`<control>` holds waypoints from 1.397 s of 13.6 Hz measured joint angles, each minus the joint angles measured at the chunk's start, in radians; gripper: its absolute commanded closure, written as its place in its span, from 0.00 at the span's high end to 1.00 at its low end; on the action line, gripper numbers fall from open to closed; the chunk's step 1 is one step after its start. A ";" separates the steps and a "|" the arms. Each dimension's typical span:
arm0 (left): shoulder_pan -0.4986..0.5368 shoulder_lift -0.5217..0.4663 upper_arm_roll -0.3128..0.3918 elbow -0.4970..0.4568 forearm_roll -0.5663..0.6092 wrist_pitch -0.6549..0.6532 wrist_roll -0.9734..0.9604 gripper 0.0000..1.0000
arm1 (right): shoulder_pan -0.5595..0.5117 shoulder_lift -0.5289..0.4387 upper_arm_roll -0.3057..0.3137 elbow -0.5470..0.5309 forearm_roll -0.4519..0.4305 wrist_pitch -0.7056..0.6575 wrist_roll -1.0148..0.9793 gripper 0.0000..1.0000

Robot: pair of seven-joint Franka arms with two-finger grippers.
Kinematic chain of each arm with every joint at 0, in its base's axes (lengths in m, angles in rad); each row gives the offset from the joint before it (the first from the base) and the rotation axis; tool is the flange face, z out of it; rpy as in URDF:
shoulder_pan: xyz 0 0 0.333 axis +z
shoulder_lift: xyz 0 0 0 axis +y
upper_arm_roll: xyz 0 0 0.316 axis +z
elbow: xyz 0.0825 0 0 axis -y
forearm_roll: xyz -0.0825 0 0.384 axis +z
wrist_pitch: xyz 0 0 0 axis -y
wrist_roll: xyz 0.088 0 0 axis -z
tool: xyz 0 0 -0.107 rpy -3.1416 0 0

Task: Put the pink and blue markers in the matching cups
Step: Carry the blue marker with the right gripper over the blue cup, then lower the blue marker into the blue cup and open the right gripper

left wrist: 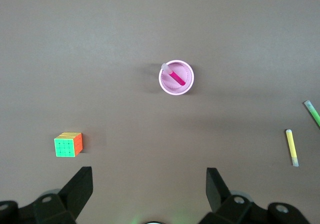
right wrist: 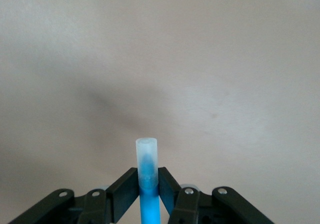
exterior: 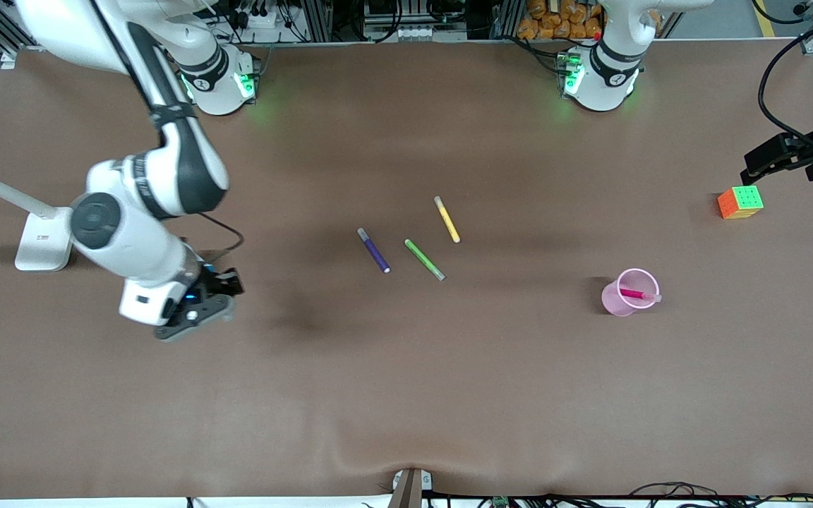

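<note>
The pink marker (exterior: pixel 638 294) stands tilted inside the pale pink cup (exterior: pixel 620 300), toward the left arm's end of the table; both show in the left wrist view, marker (left wrist: pixel 176 78) and cup (left wrist: pixel 176 90). My left gripper (exterior: pixel 759 166) is open and empty, high up at that end of the table (left wrist: pixel 148 174). My right gripper (exterior: pixel 226 286) is shut on the blue marker (right wrist: pixel 146 159), held level with its pale end out to the side, over bare table at the right arm's end (right wrist: pixel 147 176). The light blue cup is out of view.
A purple marker (exterior: pixel 374 250), a green marker (exterior: pixel 425 259) and a yellow marker (exterior: pixel 447 219) lie mid-table. A colourful cube (exterior: pixel 740 202) sits near the left gripper. A white stand (exterior: pixel 43 240) is at the right arm's end.
</note>
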 measured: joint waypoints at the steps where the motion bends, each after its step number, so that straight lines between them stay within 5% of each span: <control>1: -0.001 0.000 0.000 0.000 0.000 0.000 0.000 1.00 | -0.027 -0.009 0.000 0.000 0.021 -0.005 -0.079 0.00; 6: -0.009 0.007 -0.001 -0.002 0.000 0.000 0.002 1.00 | -0.158 -0.043 -0.001 -0.044 0.171 -0.025 -0.484 0.00; 10: -0.008 0.007 0.002 -0.001 0.000 0.000 0.020 1.00 | -0.170 -0.145 0.003 -0.221 0.208 0.110 -0.624 0.00; 13: -0.006 0.006 0.003 0.000 0.000 0.000 0.021 1.00 | -0.182 -0.206 0.002 -0.325 0.330 0.137 -0.840 0.00; 19: -0.009 0.006 0.001 0.001 0.000 0.000 0.027 1.00 | -0.241 -0.207 0.000 -0.370 0.534 0.050 -1.252 0.00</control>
